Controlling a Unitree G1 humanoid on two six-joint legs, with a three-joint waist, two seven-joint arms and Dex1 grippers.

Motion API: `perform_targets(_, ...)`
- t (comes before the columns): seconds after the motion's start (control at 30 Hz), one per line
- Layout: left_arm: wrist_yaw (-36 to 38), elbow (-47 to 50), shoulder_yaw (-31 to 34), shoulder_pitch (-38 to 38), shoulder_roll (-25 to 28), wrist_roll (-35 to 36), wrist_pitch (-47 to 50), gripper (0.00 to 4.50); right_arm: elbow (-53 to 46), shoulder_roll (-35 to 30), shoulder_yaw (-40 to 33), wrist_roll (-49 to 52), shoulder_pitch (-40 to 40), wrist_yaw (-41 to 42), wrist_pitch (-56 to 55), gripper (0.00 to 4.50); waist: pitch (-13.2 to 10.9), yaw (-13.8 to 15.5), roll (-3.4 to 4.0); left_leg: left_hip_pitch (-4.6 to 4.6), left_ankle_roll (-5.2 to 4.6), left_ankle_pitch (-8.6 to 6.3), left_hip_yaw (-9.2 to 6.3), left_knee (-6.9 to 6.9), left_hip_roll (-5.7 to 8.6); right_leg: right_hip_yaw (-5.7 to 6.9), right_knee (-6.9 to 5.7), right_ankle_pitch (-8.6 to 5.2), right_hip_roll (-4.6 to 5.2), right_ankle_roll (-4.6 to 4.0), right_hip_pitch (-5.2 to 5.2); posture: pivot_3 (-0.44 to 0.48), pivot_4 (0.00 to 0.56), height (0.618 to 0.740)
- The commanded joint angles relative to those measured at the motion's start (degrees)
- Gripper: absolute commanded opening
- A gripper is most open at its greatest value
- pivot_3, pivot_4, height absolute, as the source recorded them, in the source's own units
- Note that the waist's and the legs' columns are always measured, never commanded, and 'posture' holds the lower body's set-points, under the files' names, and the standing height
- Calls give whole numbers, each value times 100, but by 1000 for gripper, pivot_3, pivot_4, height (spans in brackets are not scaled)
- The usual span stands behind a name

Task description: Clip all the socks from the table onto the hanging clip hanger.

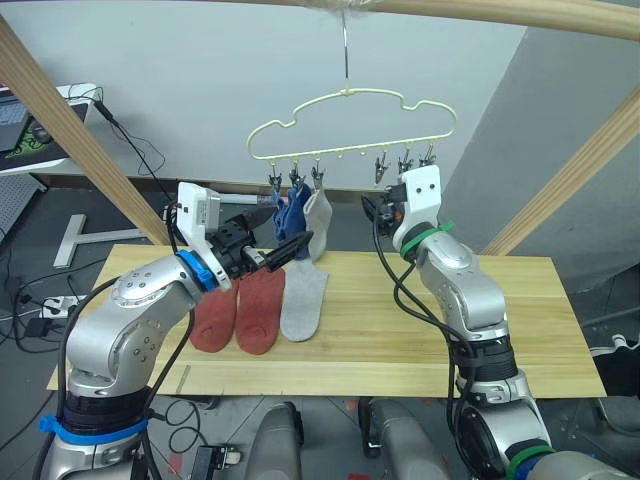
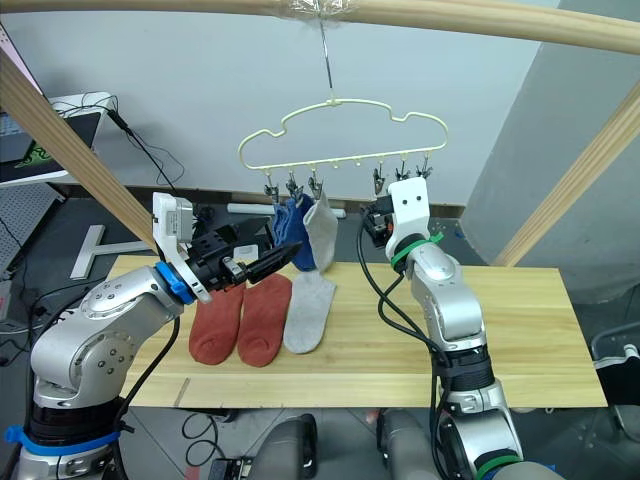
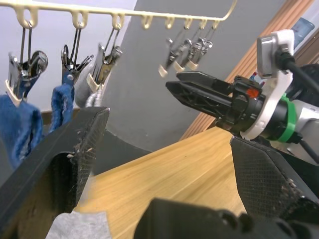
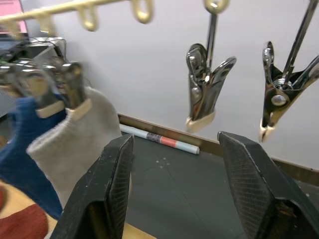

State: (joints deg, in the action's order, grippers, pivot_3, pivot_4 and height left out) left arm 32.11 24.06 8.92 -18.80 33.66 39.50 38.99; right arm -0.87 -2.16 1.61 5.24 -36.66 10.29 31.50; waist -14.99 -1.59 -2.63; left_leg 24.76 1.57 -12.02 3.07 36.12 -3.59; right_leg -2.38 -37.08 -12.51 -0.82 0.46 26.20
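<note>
Hanger: the clip hanger (image 1: 352, 125) hangs by its hook from the pole frame (image 1: 480, 12) above the bench (image 1: 400, 320); three of its clips, on the robot's left, each hold a sock.
Hung socks: two blue socks (image 1: 291, 215) and one hung grey sock (image 1: 318, 218) hang side by side, touching.
Free clips: three empty clips (image 4: 205, 89) hang at the hanger's right end, close together.
Socks on bench: two red socks (image 1: 240, 312) and one grey sock (image 1: 304, 300) lie flat in a row, edges touching, below the filled clips.
Left end effector (image 1: 288, 250): raised just beside the hung socks; fingers apart in the left wrist view, nothing between them.
Right end effector (image 4: 174, 164): held up just below the empty clips, fingers apart and empty.
Step in hand: judged to be fetching the next sock; half the task looks done.
Doing it well: take the grey sock by its open cuff, since it lies nearest the free clips, and pinch one layer edge so a clean hem is offered upward.
Clip work: the right end effector probably should squeeze the nearest free clip's handles fully open while the left feeds the hem in deep.
Risk: the hanger swings freely, so pushing sideways could tilt it or knock the hung socks.
</note>
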Motion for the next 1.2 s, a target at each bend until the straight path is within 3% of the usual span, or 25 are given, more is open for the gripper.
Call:
perform_targets(0.03,100,219,-40,-111,-11,-53,-211,4500,268,23,-141,-23,-417,-161,-339,2801,0,0,0,0,0,0,0,0,0,1,-1,0,0,0,0,53,245,740)
perform_targets(0.23,138,228,-74,-244,-18,-97,-257,4500,854,29,-177,43,-903,-169,-709,2801,0,3,0,0,0,0,-5,2,1,4,-3,1,-2,1,-1,58,244,740)
perform_targets(1.2,-43,190,-227,-886,-416,-249,-377,4500,1108,161,-302,282,-1316,-91,-776,2801,0,10,0,2,-1,1,-14,5,0,7,-12,10,-3,-13,-3,56,260,740)
